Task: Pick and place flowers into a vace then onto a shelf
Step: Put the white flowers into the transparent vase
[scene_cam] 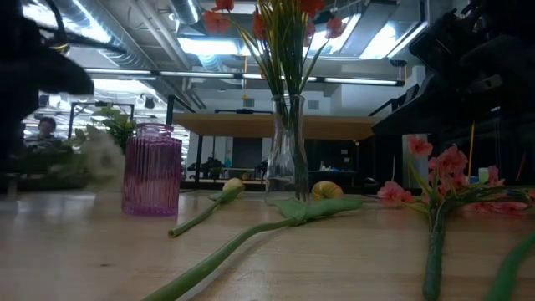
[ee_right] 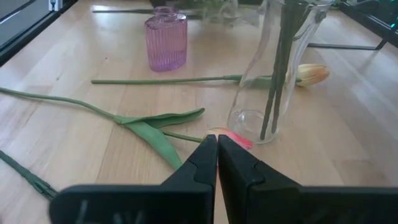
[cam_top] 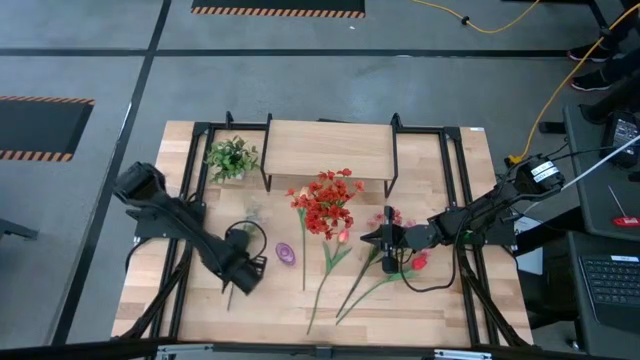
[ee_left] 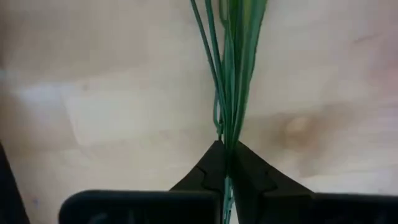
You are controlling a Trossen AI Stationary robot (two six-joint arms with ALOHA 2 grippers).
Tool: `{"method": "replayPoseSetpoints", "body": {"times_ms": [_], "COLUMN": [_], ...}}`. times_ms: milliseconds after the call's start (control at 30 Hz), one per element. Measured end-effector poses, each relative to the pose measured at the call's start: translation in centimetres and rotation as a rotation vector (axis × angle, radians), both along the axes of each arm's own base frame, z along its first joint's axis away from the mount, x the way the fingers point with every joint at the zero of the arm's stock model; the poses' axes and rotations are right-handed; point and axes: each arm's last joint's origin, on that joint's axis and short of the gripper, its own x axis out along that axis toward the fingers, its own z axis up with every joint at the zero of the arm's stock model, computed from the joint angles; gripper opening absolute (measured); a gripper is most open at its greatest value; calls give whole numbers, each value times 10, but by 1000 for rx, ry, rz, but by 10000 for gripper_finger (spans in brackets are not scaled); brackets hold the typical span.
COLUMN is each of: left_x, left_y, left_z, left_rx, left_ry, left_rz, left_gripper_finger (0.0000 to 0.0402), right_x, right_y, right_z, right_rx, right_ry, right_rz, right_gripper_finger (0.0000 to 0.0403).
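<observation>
Left of the clear vase, the left gripper is clamped on a bundle of green stems running straight ahead from its fingers. Right of the vase, the right gripper waits, fingers together.

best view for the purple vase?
Right wrist view: the purple vase stands whole and unblocked on the table, ribbed sides and neck clear. The low view shows it side-on, also whole but backlit. The high view shows only its small top. The left wrist view misses it, showing only green stems pinched in the left gripper.
</observation>
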Motion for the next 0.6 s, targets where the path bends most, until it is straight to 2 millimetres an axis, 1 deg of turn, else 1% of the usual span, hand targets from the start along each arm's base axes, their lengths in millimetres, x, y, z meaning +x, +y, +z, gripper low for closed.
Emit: {"method": "replayPoseSetpoints", "body": {"times_ms": [200, 367, 467, 600], "left_x": [-14, -28, -36, -40], "left_y": [-4, -7, -7, -6], "left_z": [30, 50, 59, 70], "left_rx": [85, 286, 404, 536], "left_ry": [-230, -478, -585, -685], "left_rz": [-117, -209, -258, -329], "left_gripper_finger": [5, 5, 4, 4], "right_x": [0, 2, 3, 4], "right_y": [0, 1, 1, 2], "right_z": [1, 5, 7, 10], "right_rx": [-25, -34, -25, -39], "right_ry": [-7, -49, -69, -100], "right_rz": [12, 22, 21, 30], "right_gripper_finger": [18, 18, 18, 18]}}
